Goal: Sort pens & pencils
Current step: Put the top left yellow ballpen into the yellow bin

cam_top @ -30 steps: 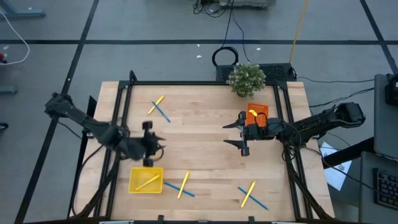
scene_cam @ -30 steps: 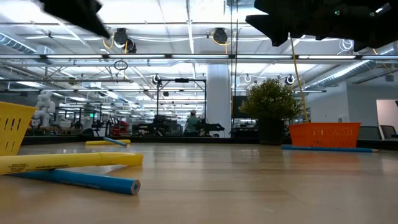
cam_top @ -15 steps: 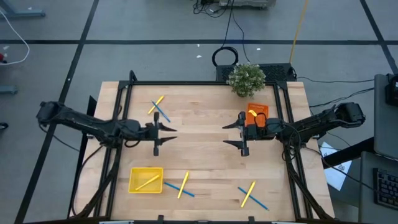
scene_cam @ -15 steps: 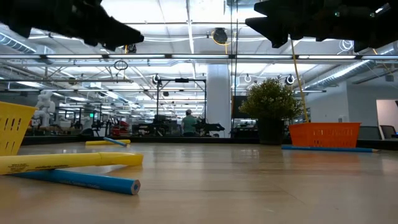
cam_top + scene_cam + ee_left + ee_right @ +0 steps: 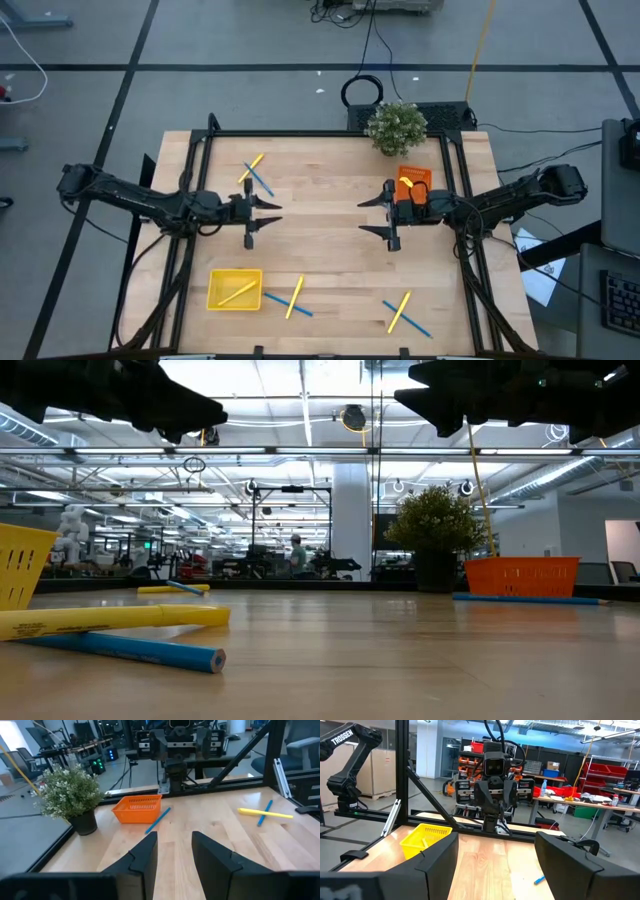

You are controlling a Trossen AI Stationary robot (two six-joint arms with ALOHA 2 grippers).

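Observation:
In the high view, a yellow and a blue stick lie crossed near the far left (image 5: 255,172). Another crossed pair (image 5: 295,297) lies beside the yellow tray (image 5: 235,289), which holds one yellow stick. A third pair (image 5: 405,313) lies near the right. The orange tray (image 5: 414,185) is empty. A blue stick (image 5: 159,820) lies on the table beside it. My left gripper (image 5: 262,222) hangs open above mid-table, left of centre, pointing right. My right gripper (image 5: 363,217) hangs open opposite, pointing left. Neither touches anything.
A potted plant (image 5: 396,127) stands at the far edge by the orange tray. A black frame runs round the table's edges (image 5: 205,150). Bare wood lies between the two grippers (image 5: 315,220). People show in the room beyond, in the low view (image 5: 296,555).
My left gripper has shifted slightly toward the far edge and turned somewhat, still pointing roughly at the table's right. Over the last half second it has kept nearly still. No stick has moved.

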